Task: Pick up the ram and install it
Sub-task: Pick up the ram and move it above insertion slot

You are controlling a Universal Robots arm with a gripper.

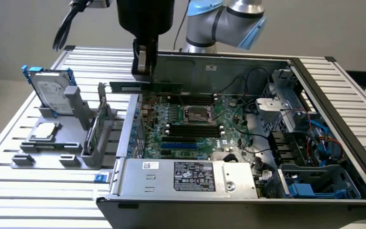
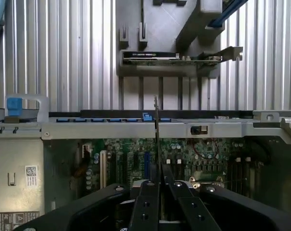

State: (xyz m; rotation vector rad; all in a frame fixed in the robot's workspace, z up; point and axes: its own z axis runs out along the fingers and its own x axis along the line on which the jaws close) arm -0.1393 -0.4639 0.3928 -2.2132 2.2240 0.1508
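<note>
While the exterior view has the ram (image 1: 167, 88) side-on, a long green stick clamped near its middle in the end effector (image 1: 143, 78) with the open computer case (image 1: 234, 58) below, the wrist view gives it edge-on: a thin line between fingers (image 2: 146, 202) pinched on it, motherboard (image 2: 131, 156) underneath. Past the stick's tip a card (image 2: 171, 58) sits in a grey holder (image 2: 159, 24). The power supply (image 1: 189, 176) label is too small to read, same for the QR sticker (image 2: 31, 175).
</note>
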